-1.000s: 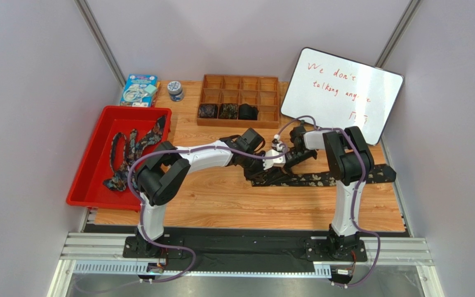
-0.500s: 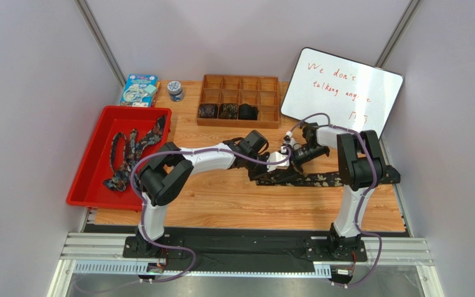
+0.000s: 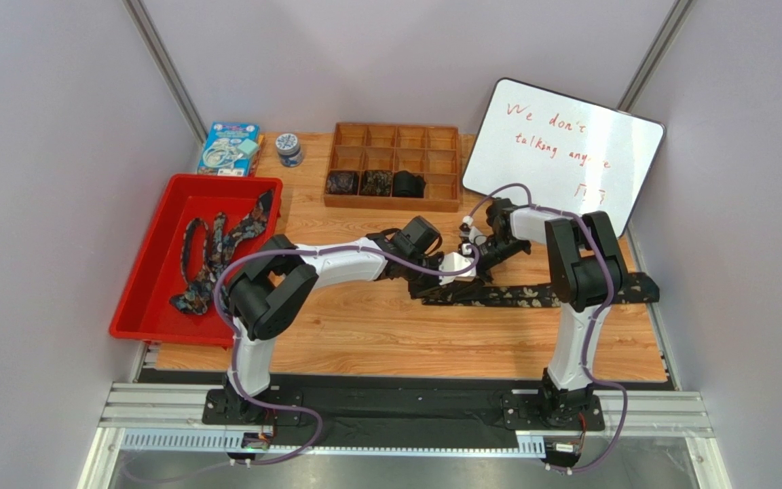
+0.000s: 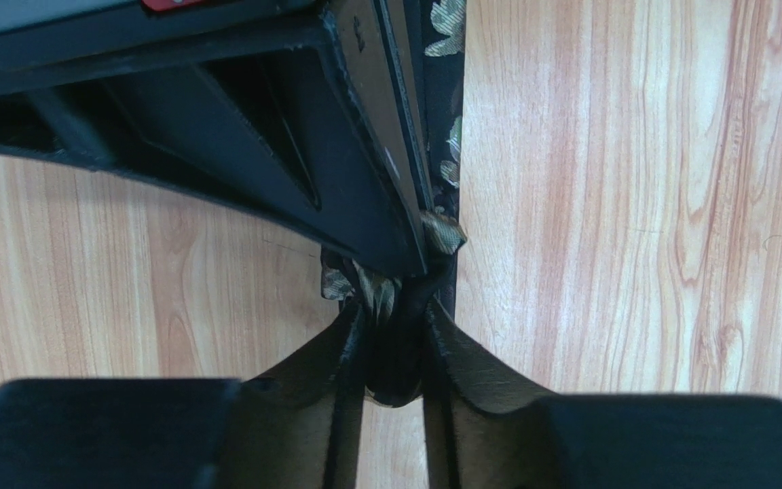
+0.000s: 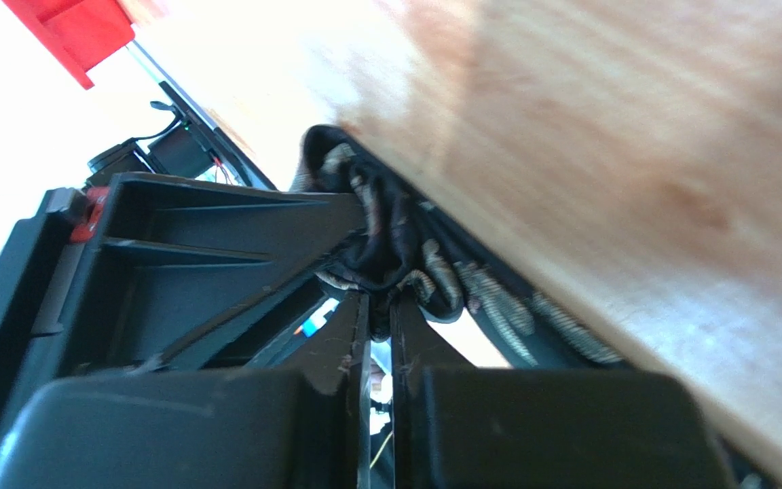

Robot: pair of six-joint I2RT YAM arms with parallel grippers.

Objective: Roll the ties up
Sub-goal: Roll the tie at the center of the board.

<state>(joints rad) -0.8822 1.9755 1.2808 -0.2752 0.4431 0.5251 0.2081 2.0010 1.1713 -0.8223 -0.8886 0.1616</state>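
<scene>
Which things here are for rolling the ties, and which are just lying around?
For the job:
stretched-out tie
loose ties in the red tray
rolled ties in the wooden box

Just lying about:
whiteboard
blue packet
small jar

Overhead view: even, soft light; faint shadows on the desk [image 3: 385, 331]. Left wrist view: grain sharp, my fingers [image 4: 303, 392] dark, near-silhouette. Right wrist view: desk blurred; upper left blown out white.
</scene>
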